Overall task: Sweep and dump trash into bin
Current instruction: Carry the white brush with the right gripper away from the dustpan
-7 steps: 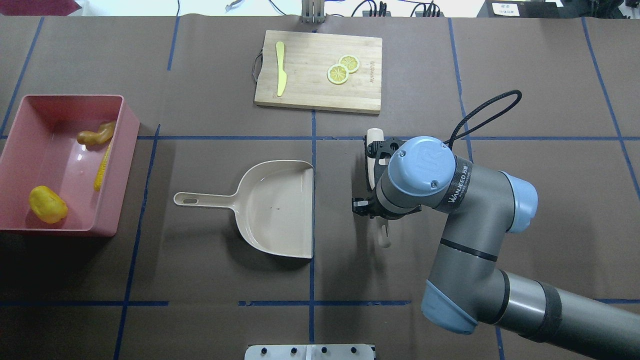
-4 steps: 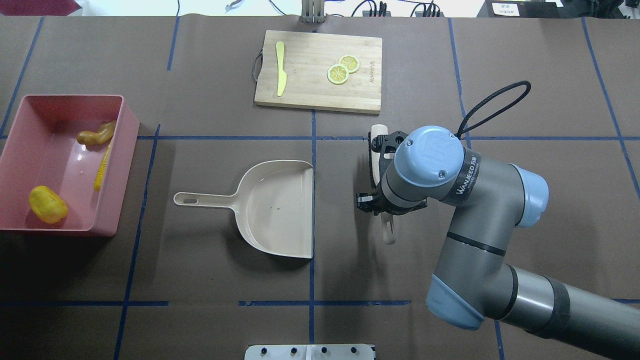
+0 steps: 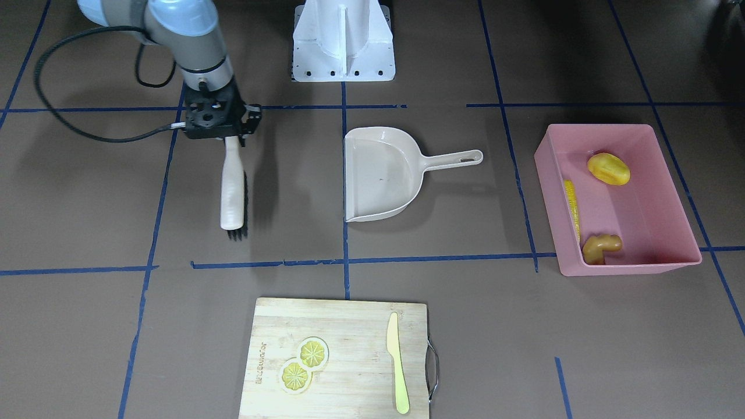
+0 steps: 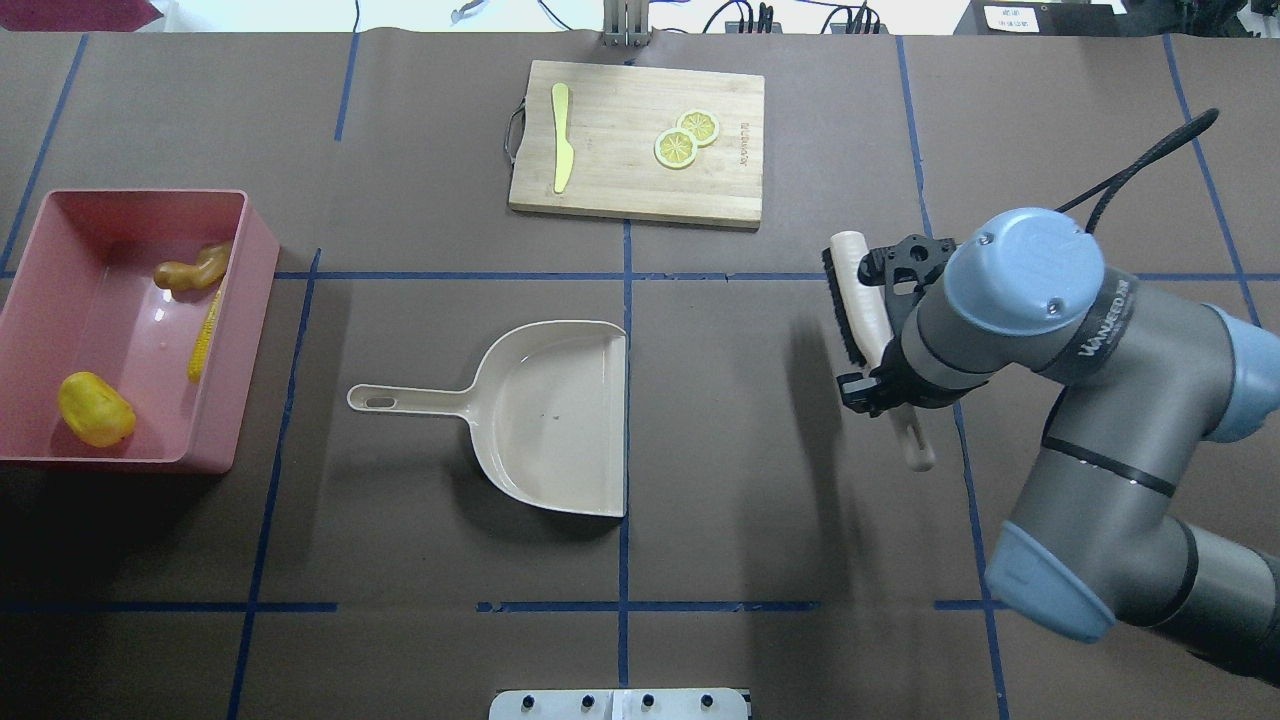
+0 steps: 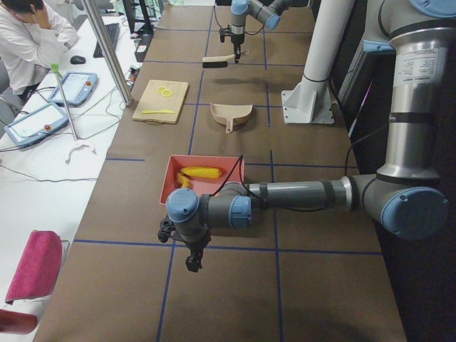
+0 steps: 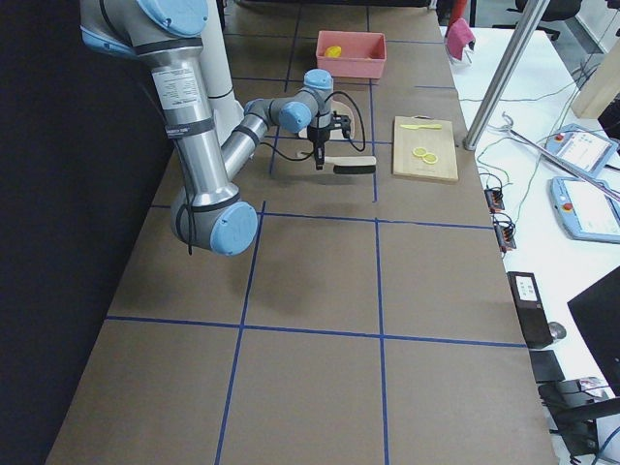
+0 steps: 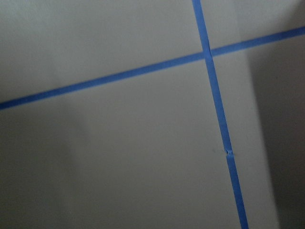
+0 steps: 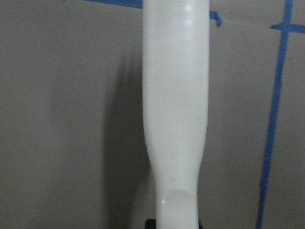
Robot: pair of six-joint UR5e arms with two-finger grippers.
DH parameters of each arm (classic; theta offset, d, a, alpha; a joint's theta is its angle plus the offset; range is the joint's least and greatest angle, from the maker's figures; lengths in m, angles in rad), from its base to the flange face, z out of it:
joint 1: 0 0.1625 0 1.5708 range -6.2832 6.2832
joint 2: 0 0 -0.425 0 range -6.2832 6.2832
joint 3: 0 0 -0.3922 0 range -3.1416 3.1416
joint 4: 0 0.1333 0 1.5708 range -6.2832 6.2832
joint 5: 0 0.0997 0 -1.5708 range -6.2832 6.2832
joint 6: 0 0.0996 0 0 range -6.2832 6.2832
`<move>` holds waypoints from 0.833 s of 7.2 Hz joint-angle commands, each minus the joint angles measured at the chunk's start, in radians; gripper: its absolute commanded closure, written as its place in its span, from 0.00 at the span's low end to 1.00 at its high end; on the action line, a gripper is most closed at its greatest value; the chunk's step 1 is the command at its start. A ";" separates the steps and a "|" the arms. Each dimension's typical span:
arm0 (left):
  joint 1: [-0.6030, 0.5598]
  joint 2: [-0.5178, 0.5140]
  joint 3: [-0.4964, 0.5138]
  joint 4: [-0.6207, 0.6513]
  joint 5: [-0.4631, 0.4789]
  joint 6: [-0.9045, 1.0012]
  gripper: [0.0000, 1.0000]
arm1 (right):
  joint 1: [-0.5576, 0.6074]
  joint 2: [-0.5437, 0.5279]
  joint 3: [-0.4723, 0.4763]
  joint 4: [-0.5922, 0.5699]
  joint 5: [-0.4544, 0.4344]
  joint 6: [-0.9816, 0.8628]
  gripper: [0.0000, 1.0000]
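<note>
The pink bin stands at the table's left end and holds the long corn cob, the yellow potato-like lump and the tan ginger root. The front-facing view shows the same bin and its contents. My right gripper is shut on the handle of a white brush with black bristles, right of the beige dustpan and apart from it. The brush handle fills the right wrist view. My left gripper shows only in the exterior left view, beyond the bin; I cannot tell its state.
A wooden cutting board with two lemon slices and a pale knife lies at the far middle. The dustpan is empty, its handle pointing toward the bin. Blue tape lines cross the brown table. The left wrist view shows only table and tape.
My right arm has moved to the right with the brush, away from the dustpan's open edge. The dustpan, bin and trash have not moved.
</note>
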 commanded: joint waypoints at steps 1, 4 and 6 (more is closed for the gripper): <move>-0.006 -0.001 -0.036 0.002 -0.053 -0.053 0.00 | 0.116 -0.155 0.004 0.120 0.066 -0.126 1.00; -0.009 0.014 -0.076 0.001 -0.051 -0.058 0.00 | 0.275 -0.511 -0.002 0.423 0.163 -0.290 1.00; -0.009 0.014 -0.085 0.001 -0.056 -0.059 0.00 | 0.286 -0.625 -0.007 0.509 0.163 -0.260 1.00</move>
